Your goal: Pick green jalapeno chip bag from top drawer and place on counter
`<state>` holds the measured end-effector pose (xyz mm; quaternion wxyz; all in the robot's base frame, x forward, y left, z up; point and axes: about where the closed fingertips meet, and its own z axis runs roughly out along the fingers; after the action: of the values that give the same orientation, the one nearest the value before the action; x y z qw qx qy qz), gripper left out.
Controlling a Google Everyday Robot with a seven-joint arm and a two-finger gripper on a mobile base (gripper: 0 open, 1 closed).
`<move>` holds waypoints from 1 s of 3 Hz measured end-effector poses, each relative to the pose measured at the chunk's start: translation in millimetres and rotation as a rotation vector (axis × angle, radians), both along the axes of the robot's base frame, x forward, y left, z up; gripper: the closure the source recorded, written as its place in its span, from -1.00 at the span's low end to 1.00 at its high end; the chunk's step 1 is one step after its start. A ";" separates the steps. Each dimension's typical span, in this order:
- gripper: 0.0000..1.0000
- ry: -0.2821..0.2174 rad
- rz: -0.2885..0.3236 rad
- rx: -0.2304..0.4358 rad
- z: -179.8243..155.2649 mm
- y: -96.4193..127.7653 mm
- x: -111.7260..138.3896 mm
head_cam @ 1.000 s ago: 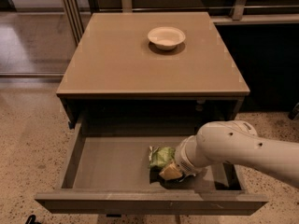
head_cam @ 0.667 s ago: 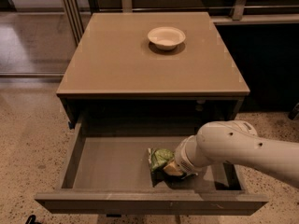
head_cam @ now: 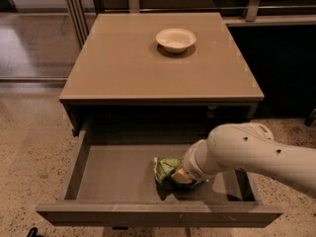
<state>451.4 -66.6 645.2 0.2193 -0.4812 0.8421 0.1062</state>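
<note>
Now | hand (head_cam: pixel 183 177) inside top drawer (head_cam: pixel 113 177) | green jalapeno chip bag (head_cam: pixel 165 167) against its tip | grip: cannot tell

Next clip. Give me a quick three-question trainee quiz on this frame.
1. True or false: the bag lies on the counter.
2. What sits on the counter? A) bowl B) mug C) plate
3. Fill in: the tool is down in the open ___, at the bag.
Key: 1 false; 2 A; 3 drawer.
</note>
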 end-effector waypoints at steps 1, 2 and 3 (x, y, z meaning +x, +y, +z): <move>1.00 -0.063 0.062 -0.012 64.1 19.2 -10.3; 1.00 -0.171 0.140 -0.065 140.5 40.9 -21.3; 1.00 -0.266 0.194 -0.097 200.2 54.5 -23.6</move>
<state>427.8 -12.1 845.4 0.2939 -0.5800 0.7594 0.0216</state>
